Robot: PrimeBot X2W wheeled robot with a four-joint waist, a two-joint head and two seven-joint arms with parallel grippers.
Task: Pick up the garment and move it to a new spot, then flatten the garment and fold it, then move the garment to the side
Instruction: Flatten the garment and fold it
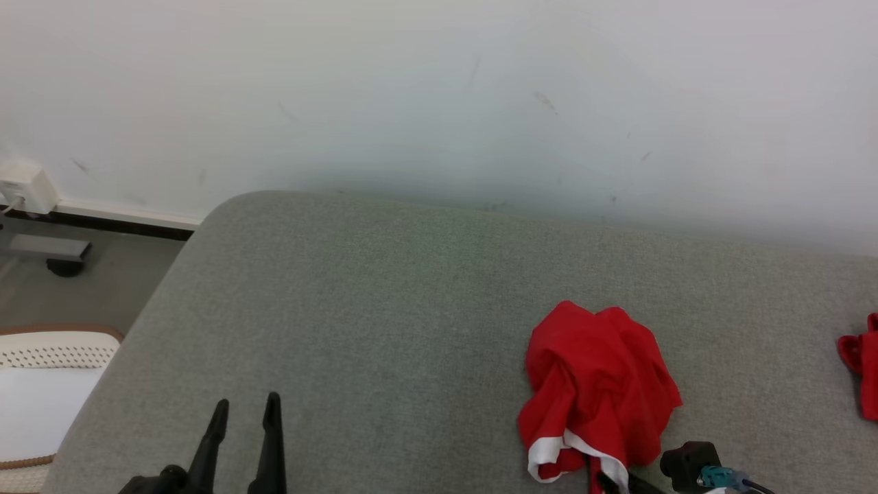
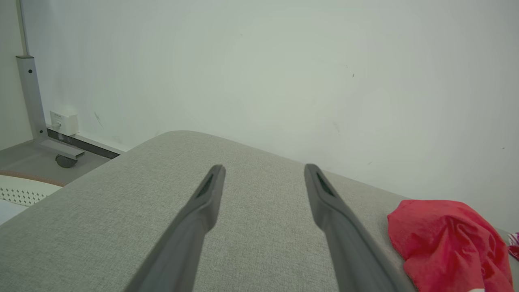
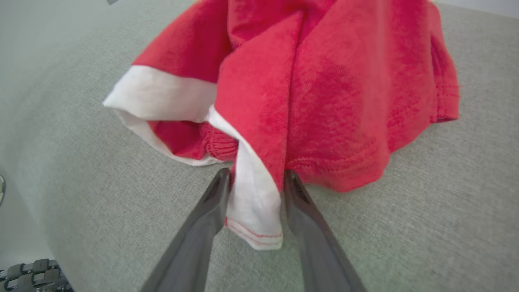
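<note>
My right gripper (image 3: 255, 174) had its fingers either side of the white-trimmed fold of the red garment (image 1: 600, 384), touching it, though I couldn't tell whether it truly gripped. That garment lay bunched at the near right of the grey cushion (image 1: 384, 309). My left gripper (image 1: 247, 403) hovered wide open, near left.

A wide grey woven-fabric pad (image 1: 384, 309) backs onto a scuffed white wall (image 1: 439, 89). Off its left end: white plastic wall box (image 1: 24, 184), grey metal castor foot (image 1: 51, 250), white perforated tub (image 1: 55, 350).
</note>
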